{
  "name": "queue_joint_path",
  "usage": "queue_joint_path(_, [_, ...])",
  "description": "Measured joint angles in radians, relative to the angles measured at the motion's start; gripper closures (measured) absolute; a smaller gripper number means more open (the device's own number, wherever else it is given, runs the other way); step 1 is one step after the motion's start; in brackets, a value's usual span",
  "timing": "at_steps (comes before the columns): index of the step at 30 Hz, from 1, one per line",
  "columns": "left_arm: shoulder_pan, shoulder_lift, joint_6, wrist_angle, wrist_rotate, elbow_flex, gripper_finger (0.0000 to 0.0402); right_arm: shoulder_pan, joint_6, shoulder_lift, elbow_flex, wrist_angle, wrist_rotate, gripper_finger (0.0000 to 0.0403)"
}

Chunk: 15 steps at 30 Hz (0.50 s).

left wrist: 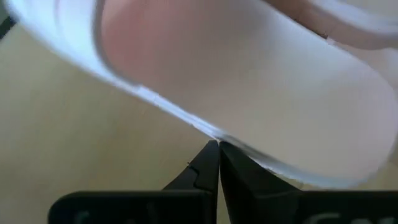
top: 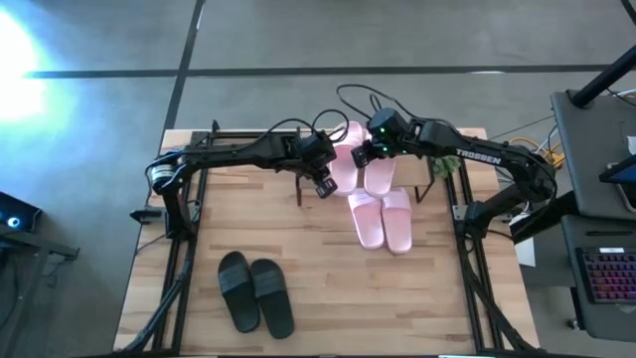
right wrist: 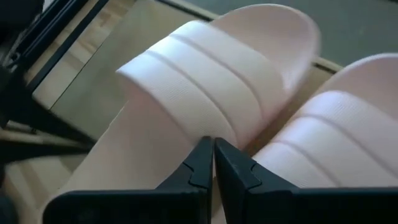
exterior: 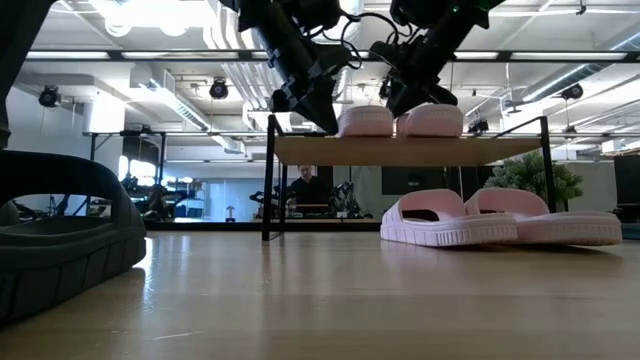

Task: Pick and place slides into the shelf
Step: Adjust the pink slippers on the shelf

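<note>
Both arms reach in over the shelf (exterior: 410,150) near the worktop's (top: 298,268) far edge, where one pale pink pair (exterior: 400,121) already sits side by side on the light-wood top board. The left end effector (top: 324,185) hangs at that pair's left side with its fingers pressed together, tips right against the rim of the nearer slide and holding nothing. The right end effector (top: 362,155) hovers over the same pair, also closed and empty, its tips just above the strap.

What the coming move seems to hinge on is the second pink pair (top: 382,219): it lies on the worktop just in front of the shelf, toward the near edge from both end effectors, long axes running far-to-near with a slight tilt. It sits a little right of centre, and I judge the right arm has the shorter reach to it. The black pair (top: 256,290) lies well apart toward the near-left corner, on the left arm's side, its long axes slanted.

From above, the arms hide most of the shelf, so how much board is still free is hard to tell. The left wrist view is filled by a blurred pink sole, and from table height the black pair is cut off at the edge.
</note>
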Motion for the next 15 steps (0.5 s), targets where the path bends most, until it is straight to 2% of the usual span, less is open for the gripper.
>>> queue_joint_path(9, [-0.004, 0.000, -0.001, 0.039, 0.030, 0.000, 0.0402, -0.003, -0.005, -0.010, -0.001, -0.007, 0.021, 0.0392])
queue_joint_path(15, [-0.003, 0.000, 0.000, -0.039, -0.009, 0.000, 0.0402, -0.003, -0.004, -0.067, -0.003, -0.065, 0.015, 0.0392])
